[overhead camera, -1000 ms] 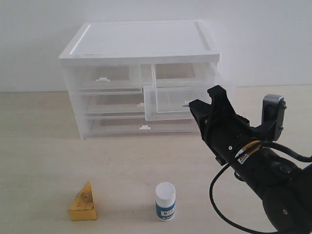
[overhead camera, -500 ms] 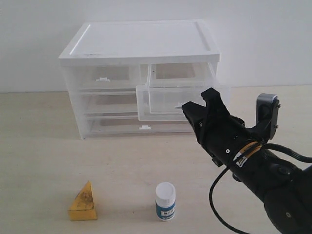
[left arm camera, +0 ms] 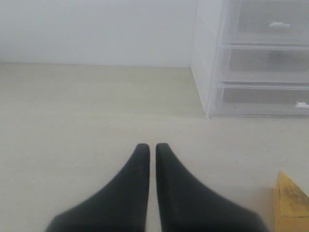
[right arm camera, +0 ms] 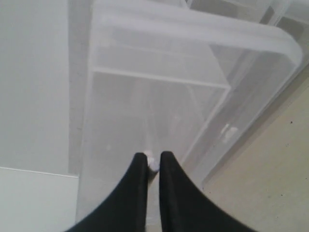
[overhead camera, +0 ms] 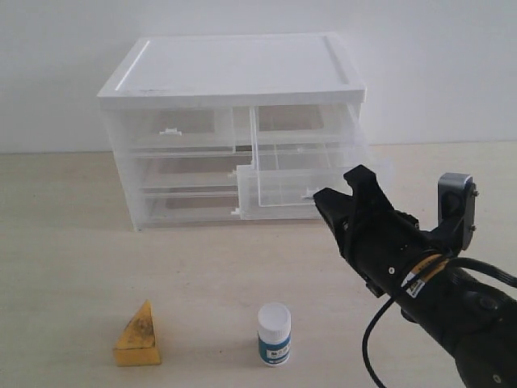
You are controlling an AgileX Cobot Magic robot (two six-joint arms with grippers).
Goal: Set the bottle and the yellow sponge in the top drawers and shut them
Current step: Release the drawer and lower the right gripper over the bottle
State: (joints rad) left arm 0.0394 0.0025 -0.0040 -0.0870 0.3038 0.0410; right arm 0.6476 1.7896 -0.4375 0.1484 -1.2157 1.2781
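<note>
The bottle (overhead camera: 274, 334) stands upright on the table near the front, white with a blue label. Left of it sits the yellow sponge (overhead camera: 138, 335), a wedge also seen at the edge of the left wrist view as the sponge (left arm camera: 291, 203). Of the top drawers, the right one (overhead camera: 283, 182) is pulled well out and looks empty; the left one (overhead camera: 174, 129) is shut. My right gripper (overhead camera: 321, 195) (right arm camera: 153, 157) is shut on the right drawer's small white handle (right arm camera: 152, 163). My left gripper (left arm camera: 152, 146) is shut and empty, well above bare table; the exterior view does not show it.
The white-topped cabinet (overhead camera: 234, 73) stands at the back against the wall, with two full-width drawers (overhead camera: 186, 208) under the top pair. The right arm (overhead camera: 436, 299) fills the front right corner. Open table lies between the cabinet and the two objects.
My right gripper, still clamped on the handle, has drawn the top right drawer further out and towards the front. The bottle, the sponge and the left drawer have not moved.
</note>
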